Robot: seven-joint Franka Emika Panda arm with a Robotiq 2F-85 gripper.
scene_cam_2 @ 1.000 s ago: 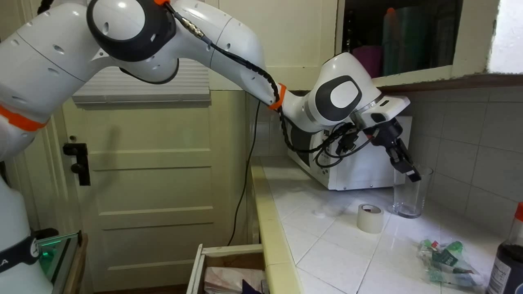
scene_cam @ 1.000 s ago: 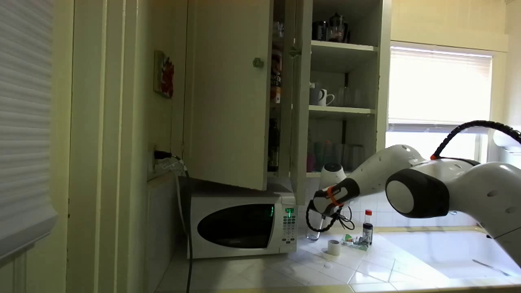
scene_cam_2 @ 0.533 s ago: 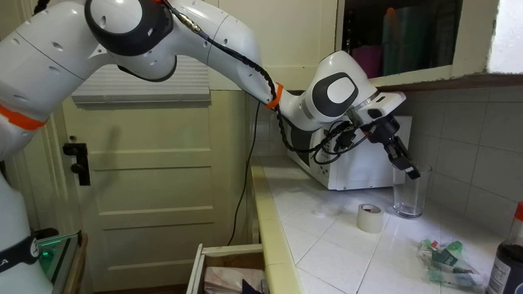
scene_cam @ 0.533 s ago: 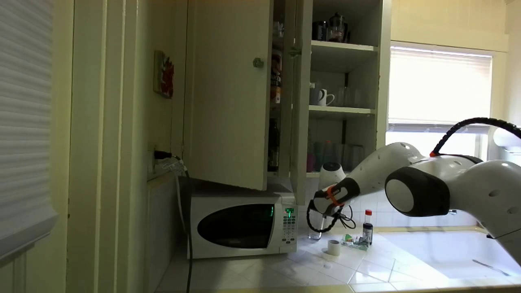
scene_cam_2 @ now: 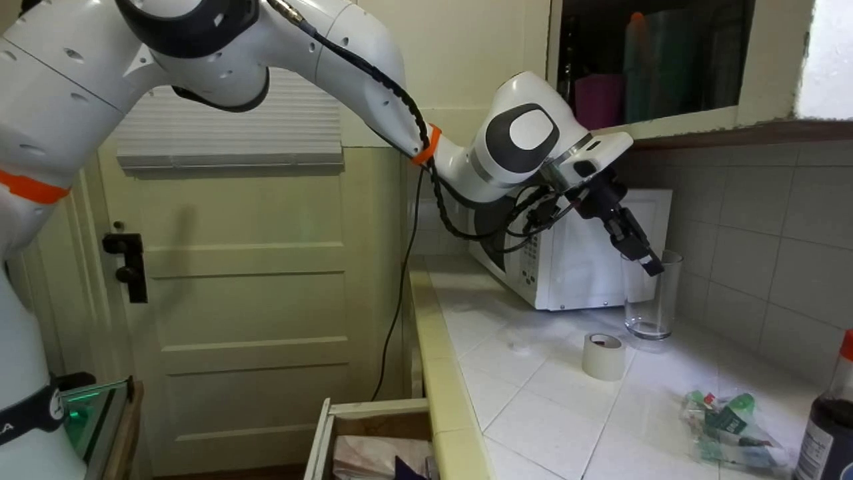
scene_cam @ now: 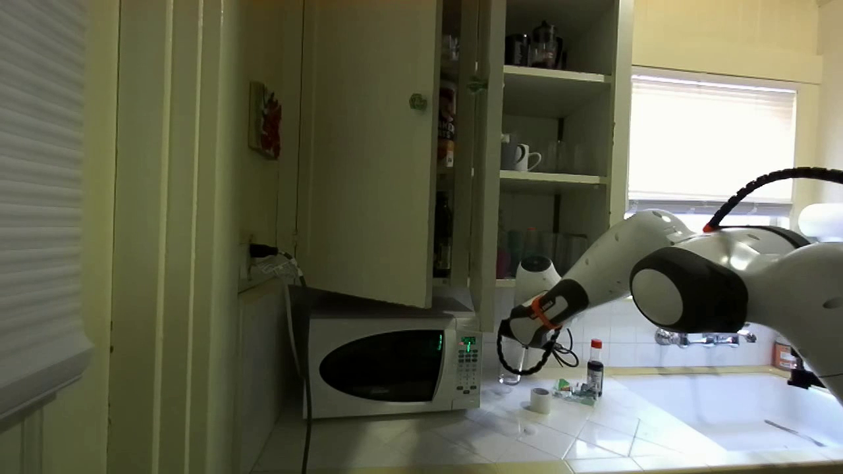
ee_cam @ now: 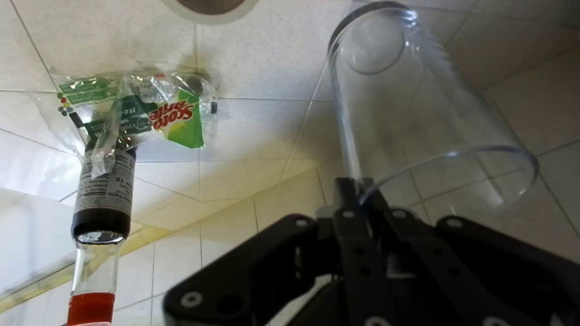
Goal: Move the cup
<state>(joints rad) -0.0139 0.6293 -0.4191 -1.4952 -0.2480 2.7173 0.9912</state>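
While the gripper [ee_cam: 361, 194] pinched the clear cup [scene_cam_2: 656, 303] narrowly at its rim, near the back edge of the counter [scene_cam_2: 546, 413], early lift seemed in hand (base clearance uncertain), the next move calling for a steady, upright carry.

A kitchen: microwave [scene_cam: 395, 365], sink [scene_cam: 744, 401], open cupboard [scene_cam: 553, 178].
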